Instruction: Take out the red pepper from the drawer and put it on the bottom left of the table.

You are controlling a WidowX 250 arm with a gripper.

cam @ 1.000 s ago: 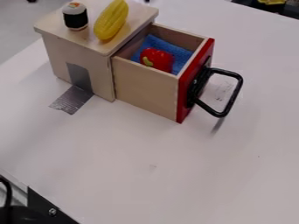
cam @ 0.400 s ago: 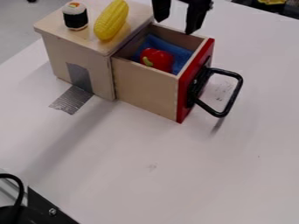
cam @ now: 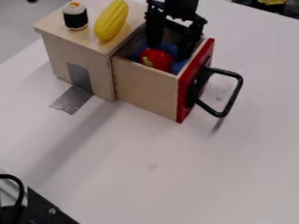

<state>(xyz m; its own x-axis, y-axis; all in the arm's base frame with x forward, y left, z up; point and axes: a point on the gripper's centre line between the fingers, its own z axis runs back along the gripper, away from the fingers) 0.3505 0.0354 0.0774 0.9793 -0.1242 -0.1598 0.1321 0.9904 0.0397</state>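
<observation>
The gripper (cam: 169, 51) hangs into the drawer (cam: 143, 87), fingers spread wide, tips just beside the red pepper (cam: 156, 59); whether they touch it, I cannot tell.

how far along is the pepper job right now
Done: the drawer is already open, with the red pepper in plain view on the blue cloth. In hand: the open gripper is down inside the drawer by the pepper, apparently lining up a grasp. Left: grip it, lift it out and set it at the bottom left of the table.
</observation>
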